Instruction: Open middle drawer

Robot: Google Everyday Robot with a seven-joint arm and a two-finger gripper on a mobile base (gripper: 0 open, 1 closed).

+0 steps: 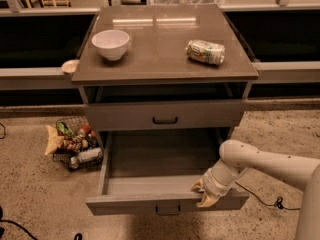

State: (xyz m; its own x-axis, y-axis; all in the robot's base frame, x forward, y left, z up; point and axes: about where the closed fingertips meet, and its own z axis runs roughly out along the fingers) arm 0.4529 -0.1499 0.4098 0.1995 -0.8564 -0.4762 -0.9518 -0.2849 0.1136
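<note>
The middle drawer (131, 203) of the grey-brown cabinet (160, 66) stands pulled far out toward me, and its inside shows nothing in it. Its small dark handle (167, 210) sits at the centre of the flat front. My gripper (205, 194) rests on the top edge of the drawer front, right of the handle, at the end of the white arm (265, 166) coming in from the right. The top drawer (125, 116) above is shut. The lowest drawer is hidden under the open one.
A white bowl (110, 44) and a can lying on its side (205, 52) sit on the cabinet top. A wire basket of groceries (75, 144) stands on the floor left of the cabinet. A black cable (265, 200) lies on the floor at right.
</note>
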